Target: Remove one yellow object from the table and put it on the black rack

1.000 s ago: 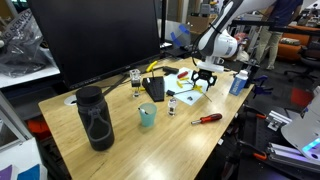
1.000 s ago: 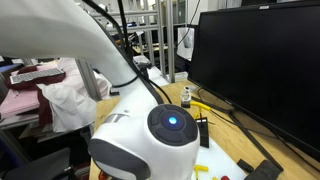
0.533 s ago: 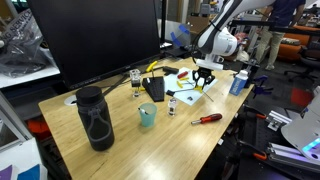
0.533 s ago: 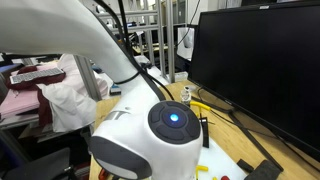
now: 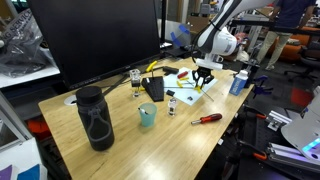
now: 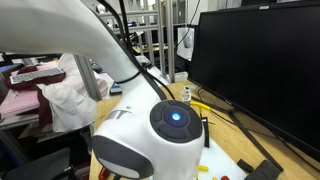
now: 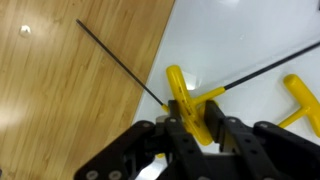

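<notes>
Black-fingered, the gripper (image 7: pixel 200 128) was closing on the T-shaped handle of the yellow object (image 7: pixel 186 86), right over the edge of a white sheet (image 7: pixel 250 40) on the wooden table (image 7: pixel 70 90), beside another yellow piece (image 7: pixel 300 100), well apart from the black rack (image 5: pixel 153 89) standing by a teal cup (image 5: pixel 147 115).
</notes>
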Robot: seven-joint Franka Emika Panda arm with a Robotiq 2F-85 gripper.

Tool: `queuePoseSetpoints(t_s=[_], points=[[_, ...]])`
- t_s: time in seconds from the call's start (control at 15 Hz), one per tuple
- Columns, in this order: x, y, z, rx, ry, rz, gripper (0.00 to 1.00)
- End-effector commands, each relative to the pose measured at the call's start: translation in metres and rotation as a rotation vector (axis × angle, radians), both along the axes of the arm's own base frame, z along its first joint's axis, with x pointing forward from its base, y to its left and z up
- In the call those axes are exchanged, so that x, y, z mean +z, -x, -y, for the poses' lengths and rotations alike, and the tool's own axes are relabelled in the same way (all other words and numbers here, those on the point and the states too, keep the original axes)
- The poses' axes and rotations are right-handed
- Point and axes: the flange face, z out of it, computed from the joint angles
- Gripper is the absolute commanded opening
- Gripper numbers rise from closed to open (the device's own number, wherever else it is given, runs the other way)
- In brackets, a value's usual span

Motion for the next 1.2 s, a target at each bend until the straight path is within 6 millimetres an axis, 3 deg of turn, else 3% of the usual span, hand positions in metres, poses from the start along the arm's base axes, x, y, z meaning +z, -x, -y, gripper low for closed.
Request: queuePoseSetpoints(t_s=[0.0, 0.47, 1.13], points=[[-0.013, -0.001, 0.001, 0.014, -0.024, -0.016, 0.04], [-0.012, -0.002, 0.001, 0.025, -0.041, -0.02, 0.06], [0.03, 0.019, -0.022, 0.124, -0.172, -0.247, 0.06]])
